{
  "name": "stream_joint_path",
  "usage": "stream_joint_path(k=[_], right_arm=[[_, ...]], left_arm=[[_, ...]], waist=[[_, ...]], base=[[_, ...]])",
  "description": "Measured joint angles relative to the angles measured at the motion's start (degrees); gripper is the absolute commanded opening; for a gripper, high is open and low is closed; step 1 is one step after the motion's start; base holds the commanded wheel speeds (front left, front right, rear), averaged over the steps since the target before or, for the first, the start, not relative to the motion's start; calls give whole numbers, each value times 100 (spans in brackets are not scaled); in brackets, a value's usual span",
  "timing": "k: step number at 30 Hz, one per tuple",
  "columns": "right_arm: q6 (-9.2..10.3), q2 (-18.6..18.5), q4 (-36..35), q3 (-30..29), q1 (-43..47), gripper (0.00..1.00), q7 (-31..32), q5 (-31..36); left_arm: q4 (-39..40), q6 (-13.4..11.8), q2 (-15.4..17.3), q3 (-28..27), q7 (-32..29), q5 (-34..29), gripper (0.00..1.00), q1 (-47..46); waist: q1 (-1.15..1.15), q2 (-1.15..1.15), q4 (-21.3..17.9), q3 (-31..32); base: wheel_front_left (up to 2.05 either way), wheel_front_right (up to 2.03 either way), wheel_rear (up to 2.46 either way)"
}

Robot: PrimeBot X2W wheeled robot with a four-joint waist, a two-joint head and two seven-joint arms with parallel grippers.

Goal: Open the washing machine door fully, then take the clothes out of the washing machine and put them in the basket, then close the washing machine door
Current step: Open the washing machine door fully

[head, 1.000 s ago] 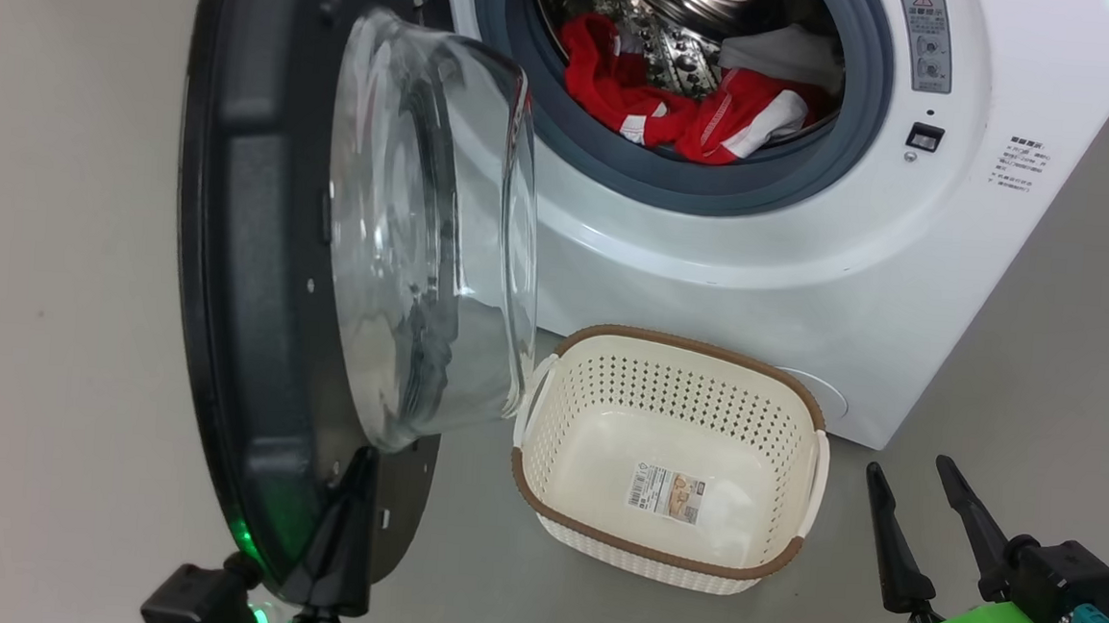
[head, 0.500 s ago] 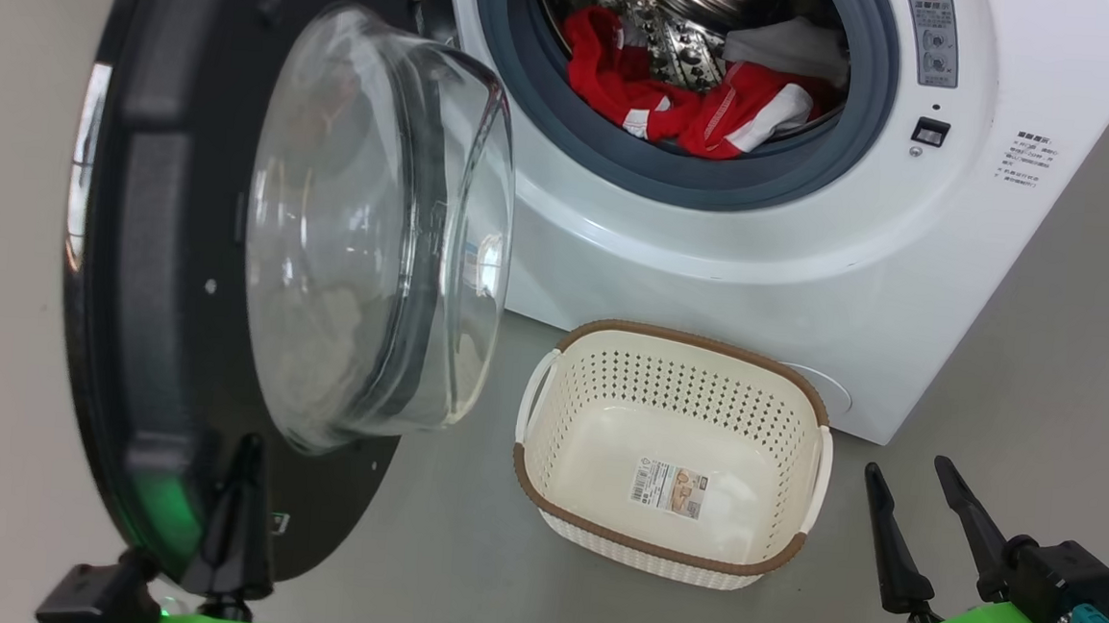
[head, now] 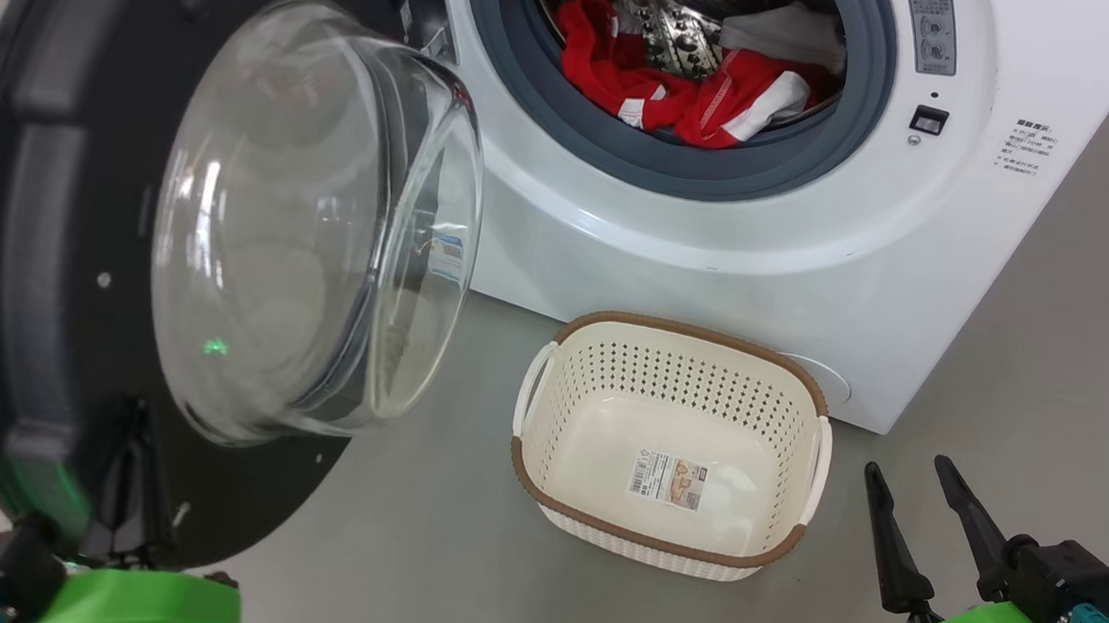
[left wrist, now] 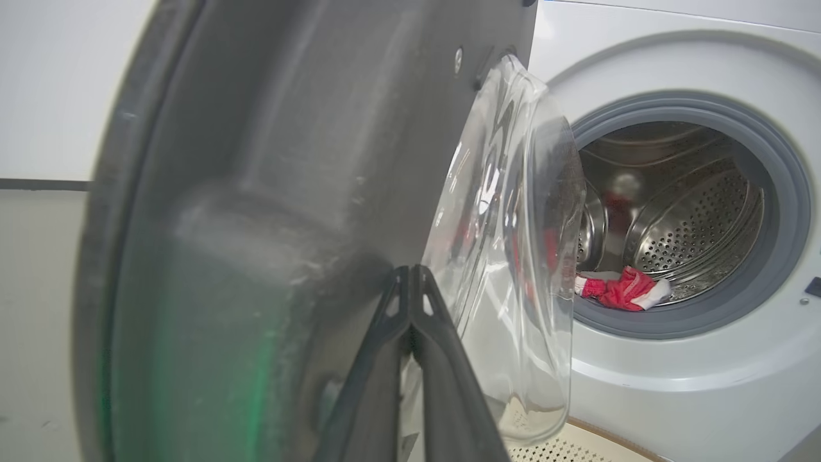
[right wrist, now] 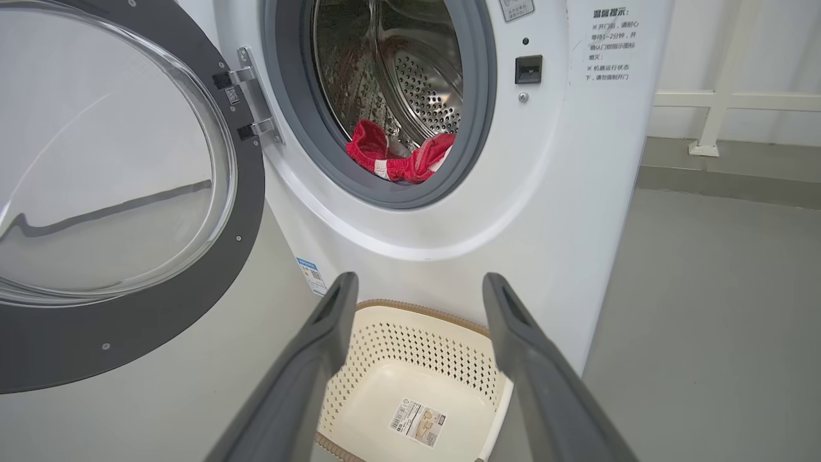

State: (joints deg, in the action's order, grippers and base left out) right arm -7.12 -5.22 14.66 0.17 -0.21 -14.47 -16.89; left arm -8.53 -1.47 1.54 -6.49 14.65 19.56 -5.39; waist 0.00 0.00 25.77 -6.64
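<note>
The washing machine door [head: 40, 222] hangs from its hinge left of the washing machine [head: 711, 263] opening, swung well out, with its inner face and glass bowl toward the robot. The left pincer [head: 136, 411], closed on nothing, appears to bear tip-first on the door's lower black rim, so the left arm is nearer (further push: leftward, away from the machine front). The clothes [head: 682, 107] lie in the drum. The basket [head: 685, 387] stands before the machine. The right pincer [head: 906, 465] is open and empty, right of the basket. Since a second ago, the door has swung wider and the left pincer has followed.
</note>
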Motion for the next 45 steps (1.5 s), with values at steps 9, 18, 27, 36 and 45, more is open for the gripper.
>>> stream_joint_path(k=[9, 18, 27, 36, 45], right_arm=[[0, -56, -4, 30, -6, 100, 0, 0], [0, -107, -9, 52, -12, 100, 0, 0], [0, -167, -10, 64, -32, 100, 0, 0], [0, -222, -25, 80, -208, 100, 0, 0], [0, -293, -30, 82, -243, 100, 0, 0]], left_arm=[[-582, 152, 94, -553, 0, -241, 0, -475], [-1098, 260, 147, -1143, 3, -458, 0, -855], [-1683, 416, 360, -1703, 5, -623, 0, -1312], [-2215, 554, 560, -2194, 7, -864, 0, -1741], [-2587, 606, 645, -2543, 7, -1049, 0, -2056]], waist=[[0, 0, -16, -79], [0, 0, -78, -158], [0, 0, -140, -269], [0, 0, -218, -453], [0, 0, -292, -556]], base=[[0, 0, 0], [0, 0, 0], [0, 0, 0], [0, 0, 0], [0, 0, 0]])
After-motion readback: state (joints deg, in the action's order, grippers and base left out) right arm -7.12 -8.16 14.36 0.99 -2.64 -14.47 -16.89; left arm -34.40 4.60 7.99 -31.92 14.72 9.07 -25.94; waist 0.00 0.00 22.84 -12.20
